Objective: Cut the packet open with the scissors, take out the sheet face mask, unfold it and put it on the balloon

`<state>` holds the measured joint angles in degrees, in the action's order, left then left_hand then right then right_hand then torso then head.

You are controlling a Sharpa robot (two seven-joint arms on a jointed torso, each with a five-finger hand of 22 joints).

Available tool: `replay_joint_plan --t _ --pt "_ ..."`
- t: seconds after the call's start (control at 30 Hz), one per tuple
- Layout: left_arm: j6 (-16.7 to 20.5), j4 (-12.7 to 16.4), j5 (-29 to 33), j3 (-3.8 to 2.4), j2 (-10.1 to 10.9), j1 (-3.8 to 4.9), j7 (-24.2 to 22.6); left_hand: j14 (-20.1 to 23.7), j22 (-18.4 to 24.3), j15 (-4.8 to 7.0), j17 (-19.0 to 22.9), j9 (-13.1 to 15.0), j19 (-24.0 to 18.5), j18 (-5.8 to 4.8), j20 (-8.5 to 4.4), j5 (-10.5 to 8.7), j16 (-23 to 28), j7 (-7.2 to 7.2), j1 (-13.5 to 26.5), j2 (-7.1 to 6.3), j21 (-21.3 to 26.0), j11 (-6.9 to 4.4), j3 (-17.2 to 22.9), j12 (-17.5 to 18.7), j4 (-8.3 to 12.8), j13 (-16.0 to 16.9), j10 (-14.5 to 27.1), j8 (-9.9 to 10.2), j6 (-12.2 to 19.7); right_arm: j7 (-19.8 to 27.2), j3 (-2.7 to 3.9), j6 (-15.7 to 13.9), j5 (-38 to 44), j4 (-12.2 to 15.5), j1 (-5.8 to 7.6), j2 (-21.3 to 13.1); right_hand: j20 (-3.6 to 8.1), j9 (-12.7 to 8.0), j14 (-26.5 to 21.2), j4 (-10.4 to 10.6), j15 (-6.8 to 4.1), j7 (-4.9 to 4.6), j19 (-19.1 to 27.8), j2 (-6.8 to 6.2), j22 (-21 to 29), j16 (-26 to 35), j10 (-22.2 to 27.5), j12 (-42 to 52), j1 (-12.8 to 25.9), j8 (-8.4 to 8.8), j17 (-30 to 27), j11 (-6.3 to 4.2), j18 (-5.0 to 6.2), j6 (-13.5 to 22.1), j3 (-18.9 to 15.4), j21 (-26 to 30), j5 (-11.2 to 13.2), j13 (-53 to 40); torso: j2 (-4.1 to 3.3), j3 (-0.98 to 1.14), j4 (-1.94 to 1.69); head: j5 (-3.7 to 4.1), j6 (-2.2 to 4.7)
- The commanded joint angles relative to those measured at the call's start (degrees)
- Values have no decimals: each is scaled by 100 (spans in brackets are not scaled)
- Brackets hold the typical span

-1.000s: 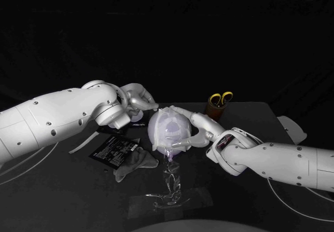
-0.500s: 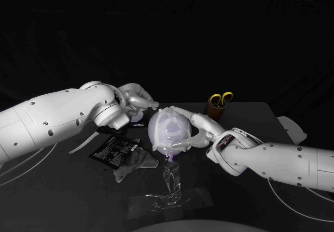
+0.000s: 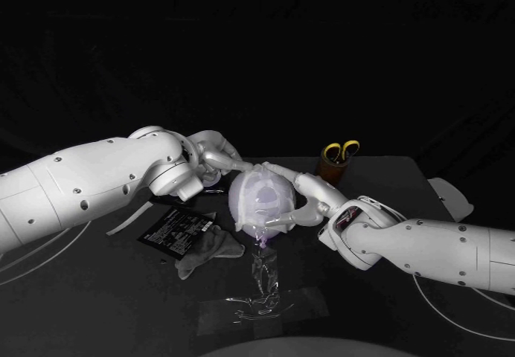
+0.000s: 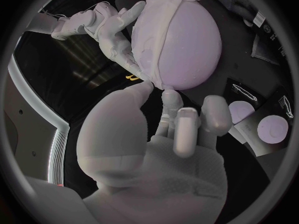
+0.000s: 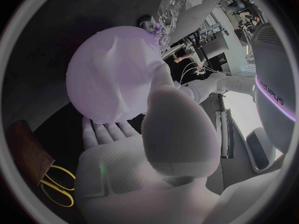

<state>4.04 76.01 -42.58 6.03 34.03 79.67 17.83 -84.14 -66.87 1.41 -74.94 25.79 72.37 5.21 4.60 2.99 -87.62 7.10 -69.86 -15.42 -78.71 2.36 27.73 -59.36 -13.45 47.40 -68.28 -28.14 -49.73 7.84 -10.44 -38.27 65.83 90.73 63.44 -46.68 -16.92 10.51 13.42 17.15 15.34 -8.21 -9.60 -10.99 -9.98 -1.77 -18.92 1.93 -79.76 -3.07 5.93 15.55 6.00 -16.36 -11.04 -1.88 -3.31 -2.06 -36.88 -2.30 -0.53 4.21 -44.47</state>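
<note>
You have balloon [image 3: 257,202] mid-counter [image 3: 397,175], cradled by right robot hand [image 3: 306,197] on its right flank, long axis running away from robot. Left robot hand [image 3: 215,158] sits at far-left end, fingertips [image 4: 171,100] touching sheet face mask [image 4: 146,45] edge; pinch unclear.

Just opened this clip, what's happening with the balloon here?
The right hand cups the pale balloon, with clear plastic film lying on the table near it. The sheet mask lies draped over the balloon. The left hand has its fingertips at the mask's edge; whether it pinches it I cannot tell. The black packet lies on the table, and the scissors stand in a brown holder.
</note>
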Motion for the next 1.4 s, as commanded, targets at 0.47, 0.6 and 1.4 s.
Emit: replay_joint_plan --t 0.47,0.6,1.4 --pt "-143 8 31 4 -64 8 7 -420 -62 -25 -1010 -104 56 -2 26 -13 -10 -23 -307 135 -2 -3 -228 -92 -17 81 -26 99 -148 -50 -15 149 78 12 -22 14 11 12 0 3 -3 -892 -30 35 -6 -26 -22 14 -25 -22 -9 -7 -72 -34 39 -12 28 -3 -1 -1 0 12 -12" --pt "-154 17 101 4 -74 8 -7 -434 -103 -17 -1049 -123 89 -10 22 -13 -29 -34 -377 173 -24 -13 -247 -131 -11 127 -69 111 -189 -57 -15 155 78 10 -22 18 11 12 0 3 -3 -892 -30 35 -6 -26 -22 14 -25 -22 -9 -7 -72 -34 39 -12 28 -3 -1 0 -1 14 -20" --pt "-40 27 446 3 -103 8 -99 -526 -394 99 -1306 -233 324 -72 -52 -11 -151 -182 -945 477 -183 -149 -79 -410 199 493 -442 156 -570 -86 -15 179 94 -2 -22 34 11 15 -7 3 -3 -892 -27 28 0 -22 -13 11 -25 -25 -14 -7 -74 -43 35 -12 28 -1 1 1 -1 20 -63"
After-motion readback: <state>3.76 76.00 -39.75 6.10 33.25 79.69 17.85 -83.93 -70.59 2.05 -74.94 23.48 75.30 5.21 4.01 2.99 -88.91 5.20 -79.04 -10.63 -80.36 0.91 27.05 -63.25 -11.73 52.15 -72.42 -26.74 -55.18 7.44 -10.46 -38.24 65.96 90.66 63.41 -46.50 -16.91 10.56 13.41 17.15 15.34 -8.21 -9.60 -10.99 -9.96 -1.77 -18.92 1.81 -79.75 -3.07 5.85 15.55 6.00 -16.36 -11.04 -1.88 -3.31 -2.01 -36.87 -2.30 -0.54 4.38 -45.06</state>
